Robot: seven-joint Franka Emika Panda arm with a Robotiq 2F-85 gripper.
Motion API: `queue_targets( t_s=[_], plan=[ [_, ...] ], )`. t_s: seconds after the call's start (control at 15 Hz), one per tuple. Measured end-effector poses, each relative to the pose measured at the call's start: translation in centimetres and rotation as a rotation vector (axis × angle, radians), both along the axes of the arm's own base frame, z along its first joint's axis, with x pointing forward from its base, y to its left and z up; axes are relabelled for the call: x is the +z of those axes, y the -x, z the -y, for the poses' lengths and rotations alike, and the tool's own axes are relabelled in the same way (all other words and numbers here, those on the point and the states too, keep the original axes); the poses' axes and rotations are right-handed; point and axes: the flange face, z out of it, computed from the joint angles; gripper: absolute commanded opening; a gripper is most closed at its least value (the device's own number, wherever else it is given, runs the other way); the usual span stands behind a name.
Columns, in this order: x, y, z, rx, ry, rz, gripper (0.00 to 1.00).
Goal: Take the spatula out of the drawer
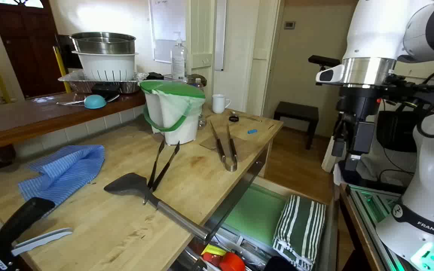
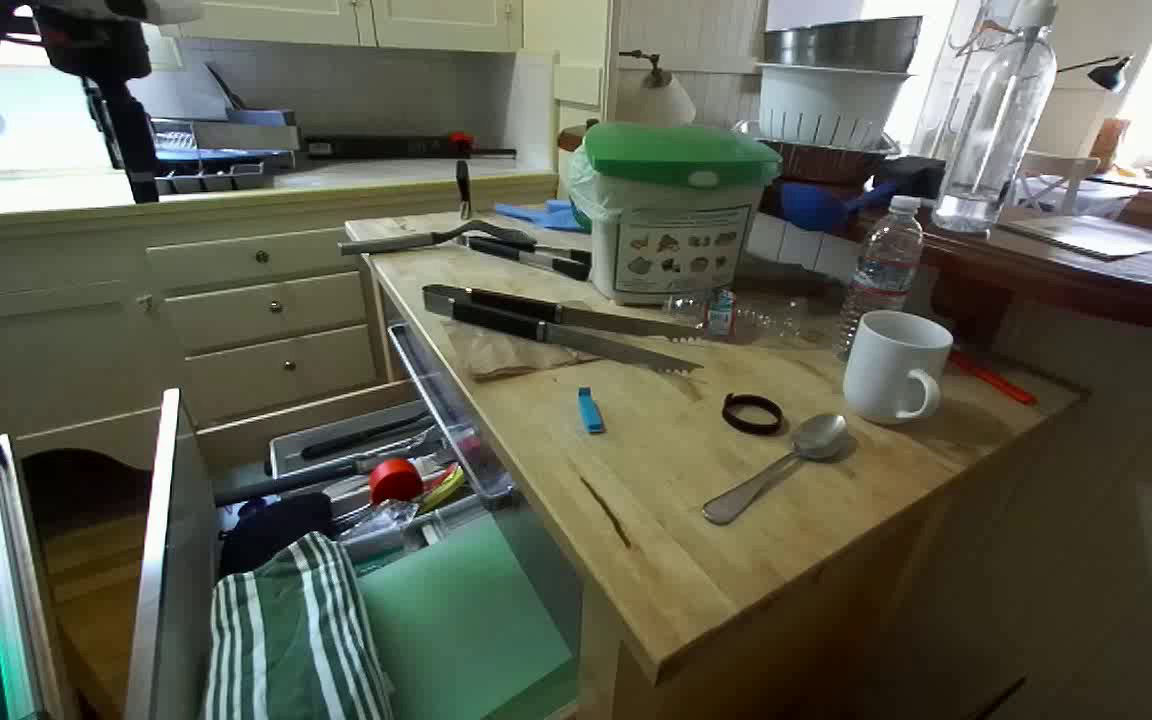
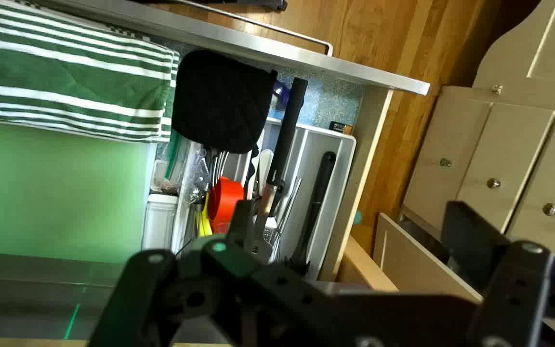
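Observation:
The drawer (image 1: 332, 222) is pulled out below the light wood worktop; its front panel shows in an exterior view (image 2: 158, 560) and the wrist view (image 3: 258, 42). A slim, all-black long-handled utensil (image 3: 320, 193), fitting the spatula, lies in the end compartment of the grey tray. Its dark lower end is partly hidden by my gripper. It also shows in an exterior view (image 2: 366, 437). Beside it lies a thick black-handled utensil (image 3: 289, 127) with a metal shaft. My gripper (image 3: 354, 224) is open and empty, fingers wide apart, above the drawer and touching nothing.
The drawer also holds a striped cloth (image 3: 70, 77), a black cloth item (image 3: 224, 101) and a red cup (image 3: 227, 197). On the worktop are a bigger dark spatula (image 1: 128, 184), dark tongs (image 1: 164, 165), steel tongs (image 1: 226, 156), a green-lidded bucket (image 1: 177, 128) and a mug (image 2: 896, 365).

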Motion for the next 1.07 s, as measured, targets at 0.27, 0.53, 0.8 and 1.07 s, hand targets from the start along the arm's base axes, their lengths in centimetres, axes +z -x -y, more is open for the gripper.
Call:
queue_targets(
  t_s=[0.27, 0.53, 0.8, 1.07],
  plan=[
    [0.0, 0.0, 0.0, 0.000, 0.000, 0.000, 1.00],
    [0.0, -0.1, 0.1, -0.005, -0.001, 0.004, 1.00],
    [-1.7, -1.5, -0.5, -0.123, -0.012, 0.048, 1.00],
    [-4.4, -4.9, -1.5, -0.284, 0.009, 0.128, 1.00]
  ],
)
